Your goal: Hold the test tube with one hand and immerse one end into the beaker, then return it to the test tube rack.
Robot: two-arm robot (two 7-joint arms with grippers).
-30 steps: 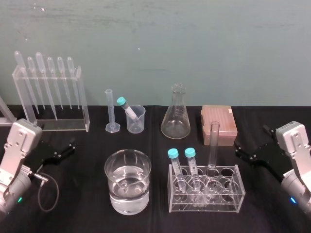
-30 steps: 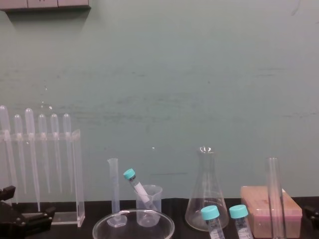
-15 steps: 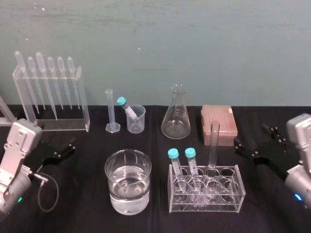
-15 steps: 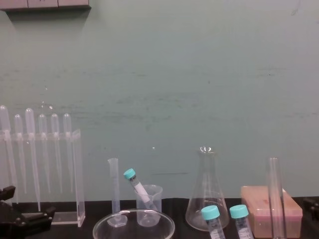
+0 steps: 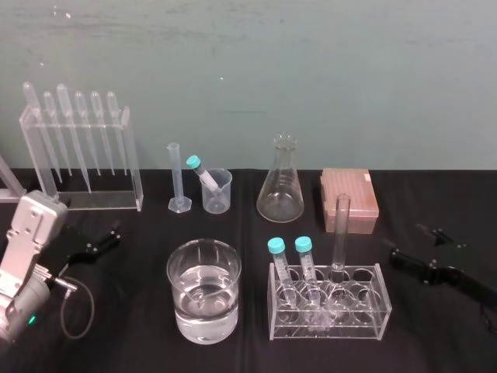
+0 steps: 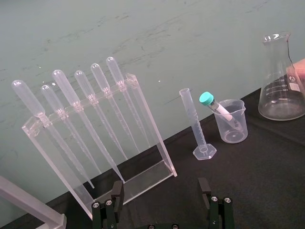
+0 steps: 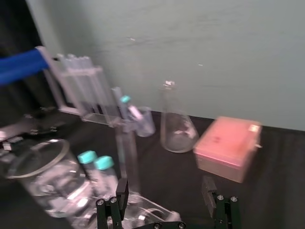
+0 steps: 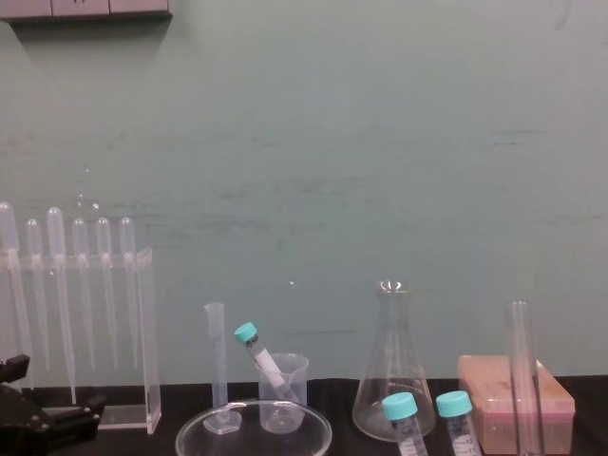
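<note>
Both the left gripper [image 5: 105,237] and the right gripper [image 5: 408,242] have their fingers spread wide with nothing in them. The test tube [image 5: 342,229] stands upright in the rack [image 5: 373,322], right next to two teal-capped tubes [image 5: 276,252]. The right gripper sits low just right of the rack, clear of the tube, and the left gripper's parked far left. The beaker [image 5: 221,198] is at the back beside the measuring cylinder [image 5: 175,175].

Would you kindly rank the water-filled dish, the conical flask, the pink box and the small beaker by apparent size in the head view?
1. The water-filled dish, though it stands nearest the camera.
2. The conical flask and the pink box: too alike to rank.
3. The beaker, clearly smallest.
</note>
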